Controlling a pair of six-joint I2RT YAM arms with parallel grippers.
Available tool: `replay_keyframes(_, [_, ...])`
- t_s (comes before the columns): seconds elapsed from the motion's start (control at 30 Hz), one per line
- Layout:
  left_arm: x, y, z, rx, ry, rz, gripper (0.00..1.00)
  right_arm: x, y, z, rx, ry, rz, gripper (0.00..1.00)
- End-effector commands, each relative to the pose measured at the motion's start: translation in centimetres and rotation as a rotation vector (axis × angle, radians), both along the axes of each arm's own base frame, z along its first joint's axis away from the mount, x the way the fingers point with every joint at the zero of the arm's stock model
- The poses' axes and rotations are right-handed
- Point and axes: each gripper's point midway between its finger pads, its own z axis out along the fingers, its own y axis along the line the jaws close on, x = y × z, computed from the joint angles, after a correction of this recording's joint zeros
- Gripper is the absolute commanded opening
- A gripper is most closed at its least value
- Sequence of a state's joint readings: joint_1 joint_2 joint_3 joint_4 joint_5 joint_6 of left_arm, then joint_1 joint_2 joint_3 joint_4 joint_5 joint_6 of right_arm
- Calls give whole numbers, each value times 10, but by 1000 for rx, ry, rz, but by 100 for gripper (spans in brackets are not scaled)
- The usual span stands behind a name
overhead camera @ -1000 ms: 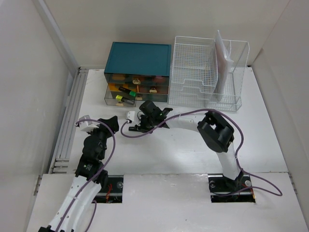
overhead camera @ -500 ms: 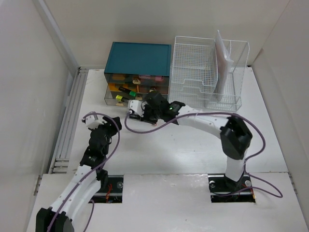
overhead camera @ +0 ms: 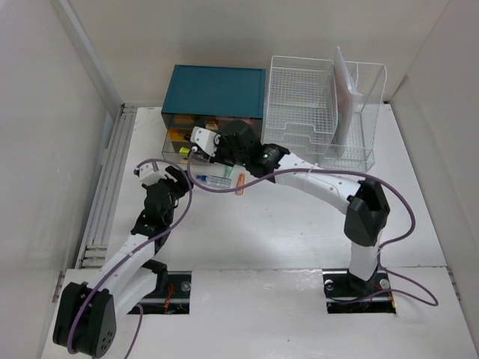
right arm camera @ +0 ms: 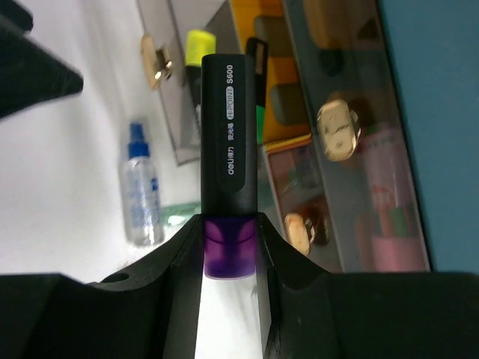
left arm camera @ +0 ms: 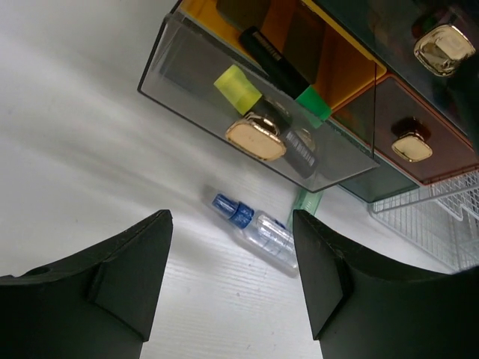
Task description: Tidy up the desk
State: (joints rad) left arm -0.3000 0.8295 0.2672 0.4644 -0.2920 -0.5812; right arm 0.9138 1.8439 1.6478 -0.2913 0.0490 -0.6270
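Observation:
My right gripper (right arm camera: 228, 254) is shut on a black highlighter with a purple end (right arm camera: 228, 161). From above, the right gripper (overhead camera: 228, 146) hovers just in front of the teal drawer cabinet (overhead camera: 217, 90), over its pulled-out clear drawer (left arm camera: 247, 112). That drawer holds a yellow highlighter (left arm camera: 238, 86) and dark markers. My left gripper (left arm camera: 232, 277) is open and empty, low over the white desk (overhead camera: 284, 224). A small clear bottle with a blue cap (left arm camera: 258, 230) lies on the desk just beyond its fingertips. The left gripper (overhead camera: 178, 182) sits to the left of that bottle (overhead camera: 213, 179).
A white wire basket (overhead camera: 314, 112) holding papers stands right of the cabinet. An orange item (overhead camera: 239, 184) and a pale green item (left arm camera: 305, 202) lie by the bottle. A grey rail (overhead camera: 108, 187) runs along the desk's left edge. The cabinet's other drawers, with gold knobs (left arm camera: 444, 48), are shut.
My right gripper has moved up from the middle of the desk to the cabinet's front, uncovering the bottle. My left arm has reached forward and right toward the bottle.

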Motion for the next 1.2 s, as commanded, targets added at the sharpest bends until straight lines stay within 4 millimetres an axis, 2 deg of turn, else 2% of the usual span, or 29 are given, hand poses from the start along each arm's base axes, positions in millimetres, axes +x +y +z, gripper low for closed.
replay_keyframes(0.0, [18,-5,37,-7,-104,-15,62,33,14,52,119,-131,-49,4])
replay_keyframes(0.03, [22,-2,41,-7,-106,-3,62,41,15,45,111,-127,-58,4])
replay_keyframes(0.07, [22,-4,38,-7,-97,-16,62,43,18,48,122,-135,-58,4])
replay_keyframes(0.1, [24,-4,38,-10,-99,-21,62,47,22,58,141,-150,-58,4])
replay_keyframes(0.13, [24,-4,38,-10,-99,-21,62,51,27,49,131,-142,-58,4])
replay_keyframes(0.2, [25,-4,43,-16,-122,-21,62,58,30,46,133,-140,-59,4])
replay_keyframes(0.23, [26,-4,40,-13,-113,-21,62,62,34,53,148,-152,-59,4])
replay_keyframes(0.27, [25,-6,40,-15,-112,-30,62,66,39,42,136,-142,-59,4])
replay_keyframes(0.43, [26,-8,39,-16,-111,-39,62,76,57,35,147,-140,-38,5])
replay_keyframes(0.47, [26,-8,39,-16,-111,-39,62,76,61,38,158,-144,-26,5])
replay_keyframes(0.5, [26,-8,39,-16,-111,-39,62,79,64,29,149,-136,-26,5])
replay_keyframes(0.57, [25,-7,35,-14,-102,-39,62,79,70,26,149,-126,-8,7])
replay_keyframes(0.6, [25,-7,35,-14,-102,-39,62,80,71,10,130,-100,-11,7])
replay_keyframes(0.63, [25,-7,35,-14,-102,-39,62,79,73,16,142,-104,-1,7])
replay_keyframes(0.7, [23,-7,33,-14,-102,-39,62,80,75,8,139,-89,-6,8])
replay_keyframes(0.77, [23,-7,33,-14,-102,-39,62,79,77,2,134,-79,4,12])
replay_keyframes(0.8, [24,-7,30,-12,-93,-39,62,79,77,2,134,-79,4,20])
replay_keyframes(0.83, [24,-7,30,-12,-93,-39,62,79,77,-7,119,-67,4,27])
replay_keyframes(0.9, [25,-7,29,-12,-93,-39,62,79,77,-7,119,-67,4,38])
replay_keyframes(1.13, [30,-11,29,-20,-82,-46,62,78,78,-7,127,-57,9,47])
replay_keyframes(1.17, [30,-11,29,-20,-82,-46,62,77,78,-1,134,-63,9,47])
